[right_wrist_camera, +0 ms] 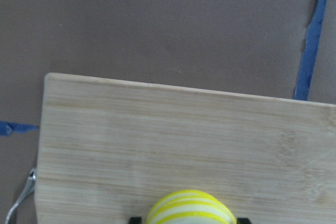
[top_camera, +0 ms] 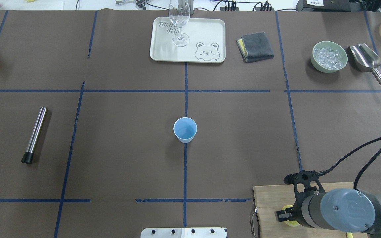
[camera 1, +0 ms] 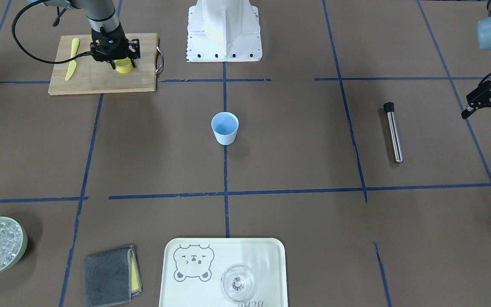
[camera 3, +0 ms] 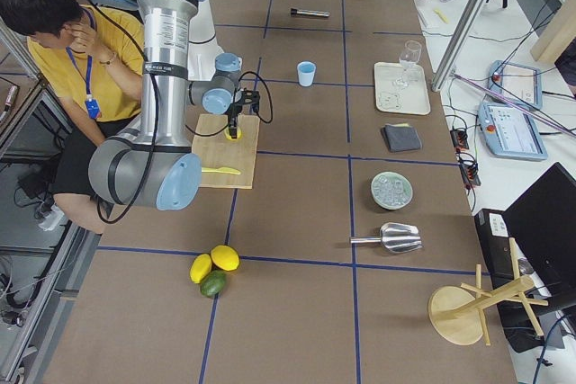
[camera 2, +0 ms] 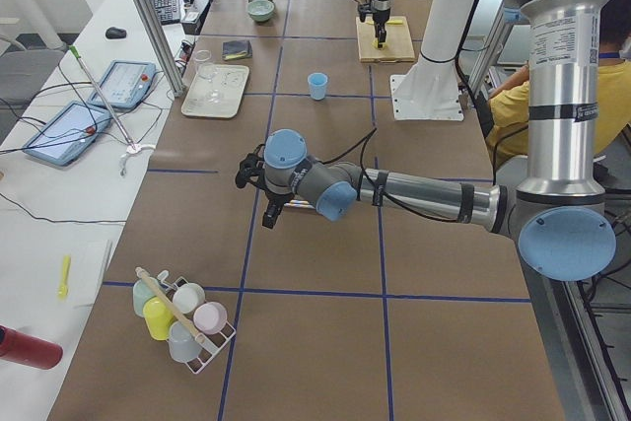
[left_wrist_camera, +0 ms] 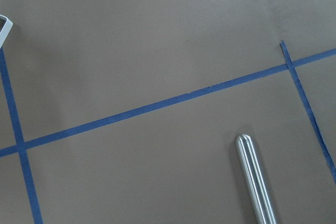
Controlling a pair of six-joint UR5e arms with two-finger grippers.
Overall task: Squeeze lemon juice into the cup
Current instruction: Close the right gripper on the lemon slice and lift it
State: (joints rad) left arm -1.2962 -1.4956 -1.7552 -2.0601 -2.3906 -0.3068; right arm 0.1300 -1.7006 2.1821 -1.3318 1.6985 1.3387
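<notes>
Right gripper [camera 1: 122, 64] stands over yellow lemon slices [camera 1: 124, 67] on wooden cutting board [camera 1: 100, 81]; small light-blue plastic cup [camera 1: 225, 128] sits well apart at table centre.

Tabletop [camera 1: 296, 145] matt brown paper, blue tape lines. Cup [camera 1: 225, 128] matt plastic. Cutting board [camera 1: 96, 76] pale wood, visible grain. Muddler [camera 1: 394, 133] polished metal. Stemmed glass [top_camera: 179, 19] clear. Cloth [camera 1: 108, 276] grey fabric.

A wooden cutting board [camera 1: 96, 79] carries a yellow knife [camera 1: 72, 59]. A steel rod [camera 1: 393, 132] lies apart. A cream tray [camera 1: 186, 290] holds a clear stemmed glass [camera 1: 238, 282], beside a grey cloth [camera 1: 109, 276] and a green bowl of ice [camera 1: 23, 247].
</notes>
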